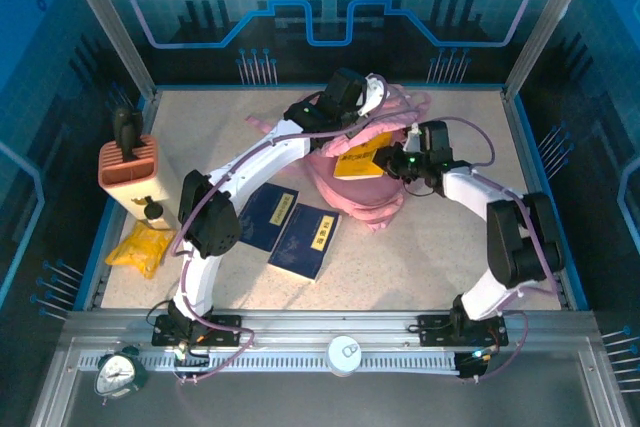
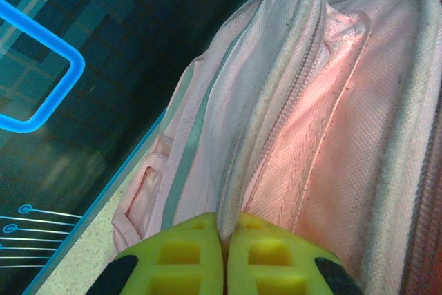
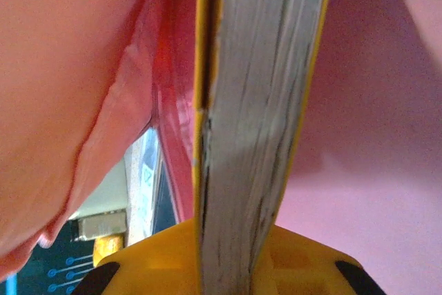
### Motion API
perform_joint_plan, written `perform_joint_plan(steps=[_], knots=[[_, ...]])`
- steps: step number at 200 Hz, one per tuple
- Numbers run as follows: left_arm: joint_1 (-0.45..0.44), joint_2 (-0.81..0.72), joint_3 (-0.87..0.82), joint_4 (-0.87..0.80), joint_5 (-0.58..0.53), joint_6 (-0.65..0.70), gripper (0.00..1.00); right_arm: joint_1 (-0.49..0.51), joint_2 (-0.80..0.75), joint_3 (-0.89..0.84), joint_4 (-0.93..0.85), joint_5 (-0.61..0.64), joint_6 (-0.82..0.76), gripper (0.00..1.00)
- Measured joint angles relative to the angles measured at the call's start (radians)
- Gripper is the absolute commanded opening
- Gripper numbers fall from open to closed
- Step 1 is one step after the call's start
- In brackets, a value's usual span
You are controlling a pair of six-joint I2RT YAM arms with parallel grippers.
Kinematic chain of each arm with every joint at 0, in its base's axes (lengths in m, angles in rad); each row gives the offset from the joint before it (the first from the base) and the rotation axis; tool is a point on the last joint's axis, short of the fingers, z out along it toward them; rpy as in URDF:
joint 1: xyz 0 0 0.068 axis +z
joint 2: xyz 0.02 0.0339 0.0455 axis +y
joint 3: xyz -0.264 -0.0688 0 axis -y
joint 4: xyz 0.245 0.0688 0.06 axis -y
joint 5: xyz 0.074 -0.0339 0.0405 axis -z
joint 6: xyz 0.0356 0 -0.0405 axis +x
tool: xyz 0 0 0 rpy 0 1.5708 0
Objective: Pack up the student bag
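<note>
Pink woven student bag (image 2: 311, 136) fabric sits pinched in the left end effector (image 2: 224, 250). The right end effector (image 3: 238, 267) clamps a flat yellow book (image 3: 255, 101).

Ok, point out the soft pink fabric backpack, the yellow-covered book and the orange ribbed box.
Soft pink fabric backpack (image 2: 331, 122), left wrist view, panel beside the zip.
Yellow-covered book (image 3: 255, 101), right wrist view, grey page edge.
Orange ribbed box (image 1: 125, 179), top view, near side wall.

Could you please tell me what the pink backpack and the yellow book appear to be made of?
The pink backpack looks like matte woven synthetic fabric: visible weave, stitched seams, a zip. The yellow book looks like paper, its stacked greyish page edges showing between thin yellow covers, probably card; their finish is unclear.
</note>
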Motion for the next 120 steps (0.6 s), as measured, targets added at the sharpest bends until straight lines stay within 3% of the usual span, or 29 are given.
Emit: perform_joint_plan(steps=[24,68,97,120], knots=[[0.004,0.0,0.0,0.0,0.003,-0.008,0.0,0.03,0.114,0.078,0.027,0.024,-0.011,0.22],[0.017,-0.001,0.0,0.0,0.002,-0.008,0.0,0.05,0.235,0.175,0.035,0.091,-0.071,0.47],[0.022,-0.002,0.0,0.0,-0.001,-0.008,0.0,0.053,0.221,0.166,-0.008,0.181,-0.121,0.65],[0.022,-0.002,-0.002,0.0,0.0,-0.009,0.0,0.056,0.148,0.122,-0.072,0.256,-0.172,0.68]])
